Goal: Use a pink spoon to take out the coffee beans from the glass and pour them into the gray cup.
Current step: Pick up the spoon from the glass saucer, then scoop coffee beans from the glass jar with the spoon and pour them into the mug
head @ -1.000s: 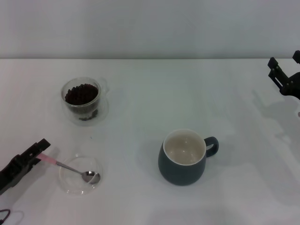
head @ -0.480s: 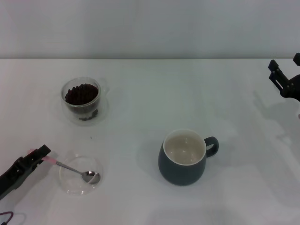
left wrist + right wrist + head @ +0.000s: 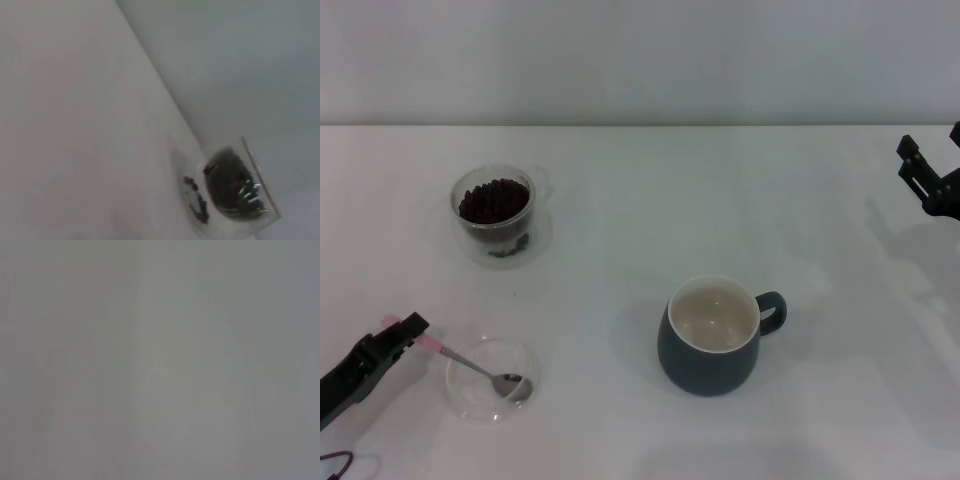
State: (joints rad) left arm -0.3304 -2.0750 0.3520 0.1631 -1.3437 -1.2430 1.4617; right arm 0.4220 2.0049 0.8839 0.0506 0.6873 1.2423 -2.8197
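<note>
Gripping the pink spoon (image 3: 460, 362), the left gripper (image 3: 402, 328) sits low at the near left corner of the white worktop (image 3: 640, 220), its jaws closed on the middle of the pink handle. The spoon slants away from the jaws toward the robot's right, and its metal bowl rests inside a shallow clear glass dish (image 3: 485, 380) that lies on the worktop just beside the gripper. A dark spot shows in the spoon's bowl, too small to identify. Farther from the robot on the same side stands the glass (image 3: 495, 207), upright, holding a heap of coffee beans (image 3: 493, 200); a few more dark beans show lower down through its clear wall. The left wrist view shows this glass (image 3: 227, 192) with its beans (image 3: 227, 182) seen from low across the worktop, well apart from the gripper. The gray cup (image 3: 712, 336) stands upright near the middle of the worktop, its loop handle turned toward the robot's right and its cream inside bare. It is well apart from both the dish and the glass. The right gripper (image 3: 932, 180) hangs at the far right edge of the head view, away from everything, with its jaws apart and nothing between them. The right wrist view shows only a plain grey blur.
</note>
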